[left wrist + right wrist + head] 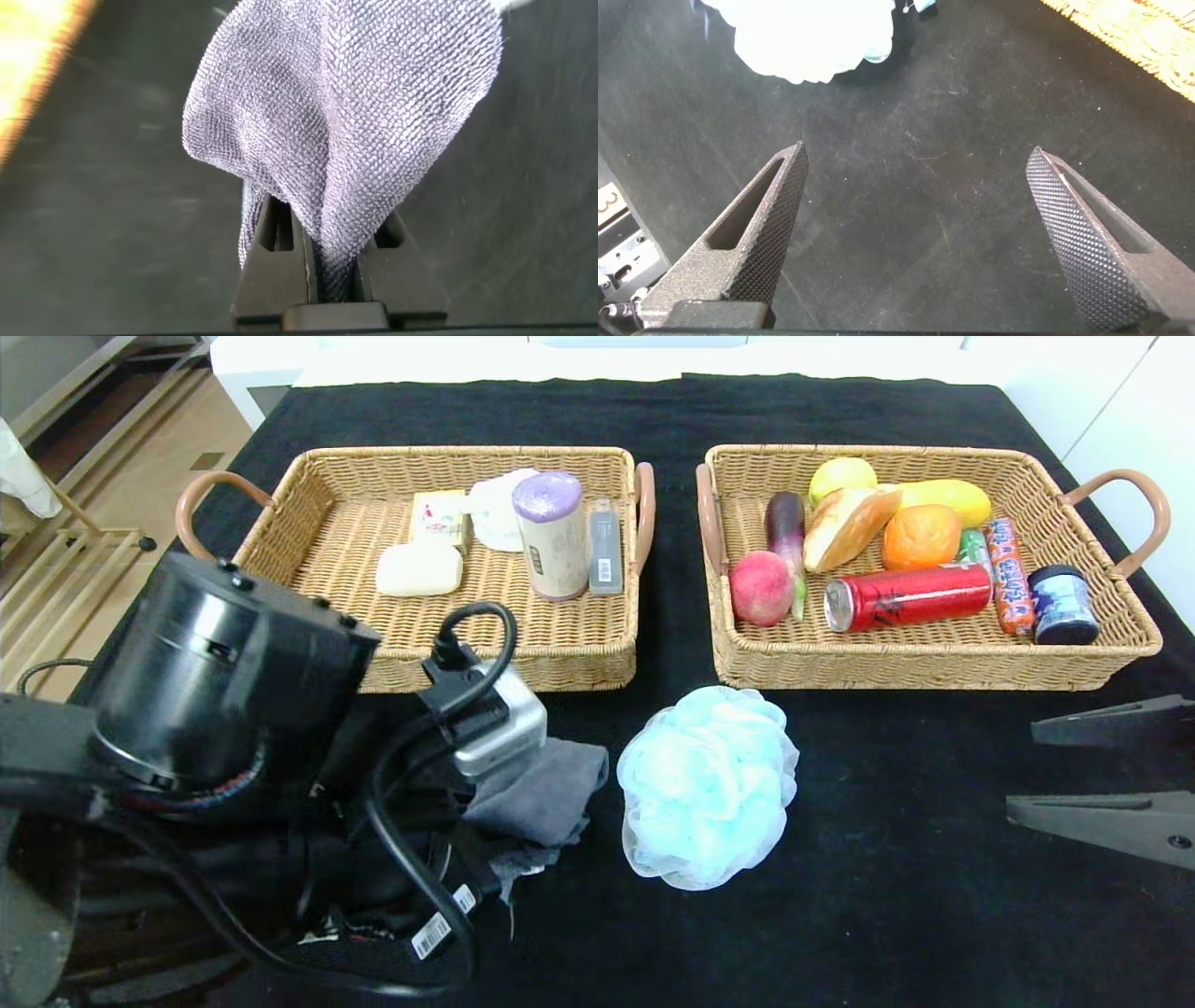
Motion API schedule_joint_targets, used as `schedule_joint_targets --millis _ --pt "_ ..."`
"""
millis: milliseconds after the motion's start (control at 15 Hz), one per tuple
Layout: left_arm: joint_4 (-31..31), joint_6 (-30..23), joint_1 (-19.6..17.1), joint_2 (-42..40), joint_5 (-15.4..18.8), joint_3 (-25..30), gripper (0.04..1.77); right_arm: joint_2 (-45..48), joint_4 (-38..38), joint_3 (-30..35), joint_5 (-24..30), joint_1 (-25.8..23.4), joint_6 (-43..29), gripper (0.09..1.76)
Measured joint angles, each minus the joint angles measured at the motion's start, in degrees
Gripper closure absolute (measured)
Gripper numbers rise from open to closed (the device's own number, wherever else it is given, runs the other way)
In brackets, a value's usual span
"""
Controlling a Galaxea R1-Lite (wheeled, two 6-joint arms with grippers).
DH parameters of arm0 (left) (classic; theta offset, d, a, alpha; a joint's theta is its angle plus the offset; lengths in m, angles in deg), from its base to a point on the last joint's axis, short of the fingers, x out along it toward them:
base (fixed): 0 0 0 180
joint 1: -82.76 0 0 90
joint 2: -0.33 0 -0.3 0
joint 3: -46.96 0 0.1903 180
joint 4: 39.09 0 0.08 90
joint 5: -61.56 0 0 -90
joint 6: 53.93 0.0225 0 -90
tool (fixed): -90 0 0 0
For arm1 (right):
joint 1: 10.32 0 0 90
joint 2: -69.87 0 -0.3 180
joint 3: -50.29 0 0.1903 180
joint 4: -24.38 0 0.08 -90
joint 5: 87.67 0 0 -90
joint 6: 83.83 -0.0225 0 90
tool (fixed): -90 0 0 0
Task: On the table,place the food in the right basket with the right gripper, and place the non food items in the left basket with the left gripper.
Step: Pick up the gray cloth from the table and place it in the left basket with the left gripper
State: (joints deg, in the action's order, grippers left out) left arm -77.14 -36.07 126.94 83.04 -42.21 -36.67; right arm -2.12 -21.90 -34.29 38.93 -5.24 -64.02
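Observation:
A grey cloth point(541, 793) hangs bunched above the black table in front of the left basket point(327, 476). My left gripper point(322, 266) is shut on the grey cloth point(346, 121), a fold of it pinched between the jaws. In the head view the arm hides the fingers. A light blue bath pouf point(707, 786) sits on the table just right of the cloth and shows as a pale pouf point(813, 37) in the right wrist view. My right gripper point(1018, 770) hangs open at the right edge, nothing between its fingers point(766, 233). The right basket point(934, 667) holds food.
The left basket holds soap point(419, 569), a small box point(439, 518), a purple-capped tube point(551, 534) and a grey stick point(605, 548). The right basket holds a peach point(761, 588), eggplant point(785, 523), bread point(845, 527), orange point(920, 536), red can point(910, 596), candy roll point(1011, 575) and jar point(1062, 605).

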Motion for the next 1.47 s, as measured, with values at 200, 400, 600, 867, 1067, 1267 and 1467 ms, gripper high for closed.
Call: schedule_joint_targets --millis 200,400,600,867,1067,1267,1467 --pt "0.34 -0.13 -1.82 -1.84 -0.46 -3.9 1.54 -0.24 0.0 0.05 0.0 0.0 0.0 0.14" --pt "0.48 -0.45 -4.83 -2.43 -0.99 -8.74 1.54 -0.38 0.01 0.05 0.0 0.0 0.02 0.14" --pt "0.45 -0.44 -10.61 -2.26 1.16 -13.51 1.54 -0.44 0.0 0.05 0.0 0.0 0.04 0.14" --pt "0.74 -1.44 -19.6 0.35 5.51 -19.94 1.54 -0.46 0.04 -0.04 0.0 0.0 0.06 0.14" --pt "0.78 -3.36 -26.14 4.22 8.96 -25.39 1.54 -0.51 0.04 -0.06 0.0 0.0 0.06 0.14" --pt "0.72 -5.35 -31.28 8.58 11.65 -30.31 1.54 -0.52 0.3 -0.04 0.0 0.0 0.0 0.14" --pt "0.8 -6.34 -35.65 12.7 14.35 -34.19 1.54 -0.52 0.34 -0.04 0.0 -0.01 0.0 0.14"
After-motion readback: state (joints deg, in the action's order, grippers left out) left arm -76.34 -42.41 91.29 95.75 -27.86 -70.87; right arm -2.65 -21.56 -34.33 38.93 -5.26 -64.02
